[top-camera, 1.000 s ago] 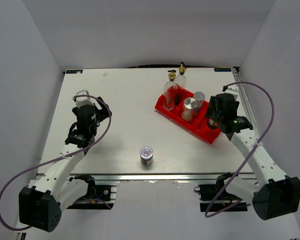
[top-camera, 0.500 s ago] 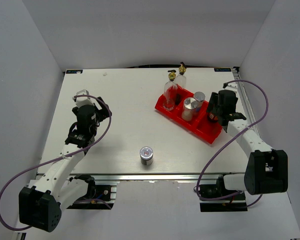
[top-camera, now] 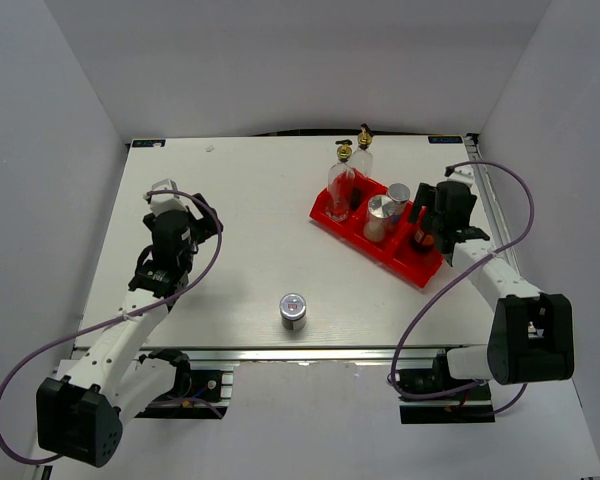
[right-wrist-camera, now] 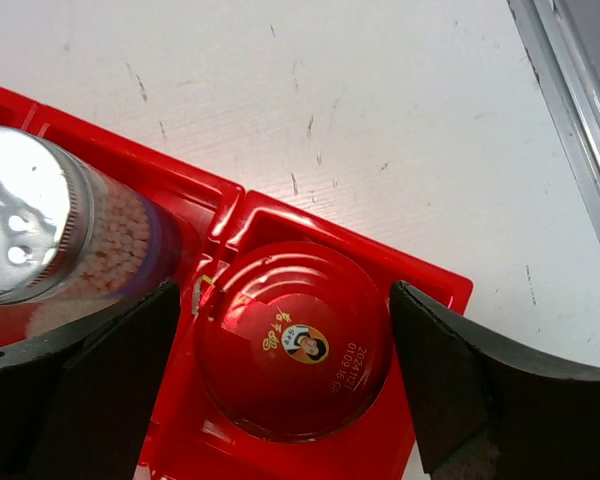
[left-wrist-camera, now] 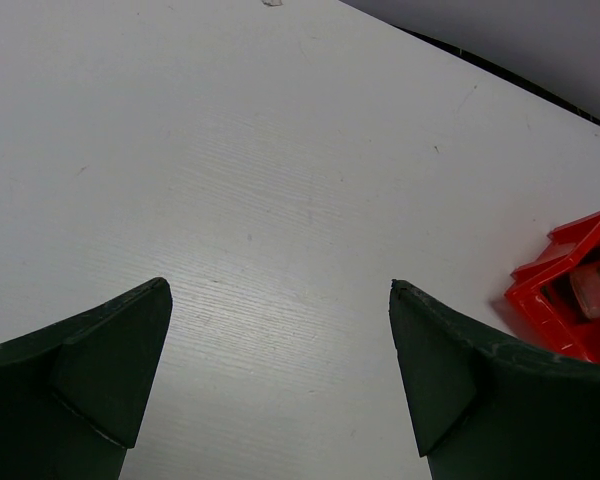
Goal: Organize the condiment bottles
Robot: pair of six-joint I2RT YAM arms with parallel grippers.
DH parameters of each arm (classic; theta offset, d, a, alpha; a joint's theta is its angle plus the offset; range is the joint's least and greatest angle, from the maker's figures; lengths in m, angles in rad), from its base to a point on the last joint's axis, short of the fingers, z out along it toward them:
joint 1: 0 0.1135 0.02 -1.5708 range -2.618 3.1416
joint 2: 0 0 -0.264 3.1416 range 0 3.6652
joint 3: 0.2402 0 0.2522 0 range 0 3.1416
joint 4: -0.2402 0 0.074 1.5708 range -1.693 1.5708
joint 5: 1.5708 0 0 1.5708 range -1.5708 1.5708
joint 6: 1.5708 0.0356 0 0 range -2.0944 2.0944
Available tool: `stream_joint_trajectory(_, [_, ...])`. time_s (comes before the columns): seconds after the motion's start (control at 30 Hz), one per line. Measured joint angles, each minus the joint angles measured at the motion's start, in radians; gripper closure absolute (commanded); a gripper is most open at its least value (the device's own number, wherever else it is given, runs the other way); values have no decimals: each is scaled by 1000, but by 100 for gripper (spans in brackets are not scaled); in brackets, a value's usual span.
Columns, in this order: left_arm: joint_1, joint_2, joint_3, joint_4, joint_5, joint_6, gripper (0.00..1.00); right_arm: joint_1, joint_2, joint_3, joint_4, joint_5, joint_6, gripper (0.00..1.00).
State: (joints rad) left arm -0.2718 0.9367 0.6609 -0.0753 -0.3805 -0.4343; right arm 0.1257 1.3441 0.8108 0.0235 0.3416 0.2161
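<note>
One shaker (top-camera: 294, 311) stands loose at the near edge; red-lidded jar (right-wrist-camera: 290, 340) sits in the tray's (right-wrist-camera: 435, 285) right compartment, right gripper (right-wrist-camera: 280, 305) spread astride (not pinching). Open left gripper (left-wrist-camera: 280, 330) should fetch the shaker.

tray (top-camera: 380, 256) on table (top-camera: 230, 220), right of centre, aslant: left end farther back, right end nearer. jar (right-wrist-camera: 290, 340) in right end compartment. shaker (top-camera: 382, 215) in the compartment to its left. second shaker (top-camera: 398, 194) just behind the first. spout bottle (top-camera: 340, 185) in left end. other spout bottle (top-camera: 364, 150) just behind tray. lone bottle (top-camera: 294, 310) on table near front edge, mid-width, well apart from tray.
</note>
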Motion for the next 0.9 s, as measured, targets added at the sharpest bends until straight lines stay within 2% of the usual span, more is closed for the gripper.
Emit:
stream_joint_trajectory(0.3, [0, -4, 0, -1, 4, 0, 2, 2, -125, 43, -70, -12, 2, 11])
stream_joint_trajectory(0.43, [0, -5, 0, -6, 4, 0, 2, 63, -246, 63, -147, -19, 1, 11])
stream_joint_trajectory(0.57, [0, -5, 0, -7, 5, -1, 2, 267, -333, 101, -214, -45, -32, 11])
stream_joint_trajectory(0.67, [0, -5, 0, -7, 7, -1, 2, 420, -349, 106, -240, -158, -64, 11])
stream_joint_trajectory(0.77, [0, -5, 0, -8, 8, -3, 2, 547, -314, 106, -268, -302, -103, 11])
stream_joint_trajectory(0.9, [0, -5, 0, -7, 21, -5, 2, 703, -209, 106, -284, -394, -173, 11])
